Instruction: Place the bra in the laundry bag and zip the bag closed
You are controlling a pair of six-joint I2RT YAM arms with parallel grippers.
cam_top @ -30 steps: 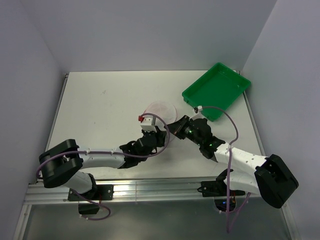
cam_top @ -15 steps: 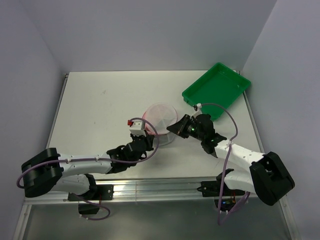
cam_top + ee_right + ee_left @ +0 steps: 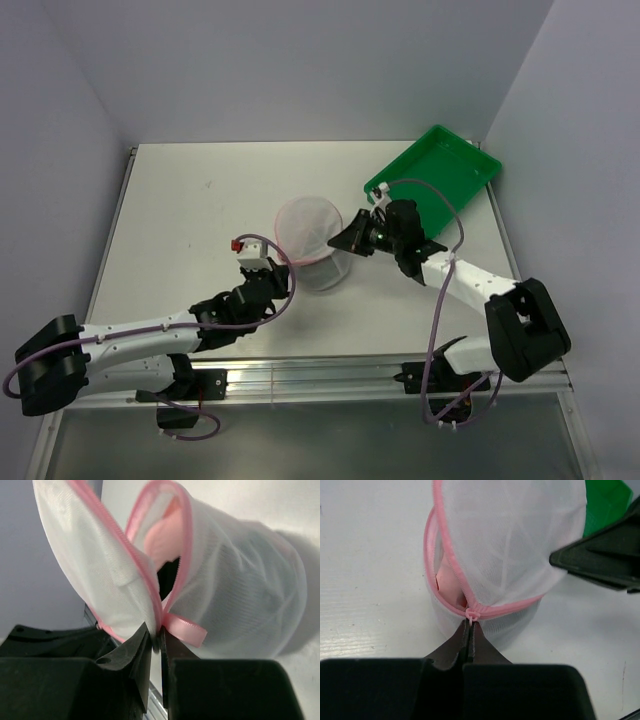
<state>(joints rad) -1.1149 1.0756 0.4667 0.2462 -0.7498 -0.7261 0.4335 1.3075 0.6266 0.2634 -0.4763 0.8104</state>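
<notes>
Leftward the left arm has pulled since a second ago, and the small round laundry bag (image 3: 310, 228) of white see-through mesh with a pink zip rim now stands raised between the two grippers.

Above the white table (image 3: 190, 210), the left gripper (image 3: 469, 630) is clenched tight on the little pink zip pull (image 3: 471, 615). The bag's flap gapes, with the soft pink bra (image 3: 161, 540) inside. The right gripper (image 3: 156, 635) pinches the pink rim beside a pink ribbon loop (image 3: 186, 628). A green plastic tray (image 3: 437, 178) lies farther right, apart from the bag.
</notes>
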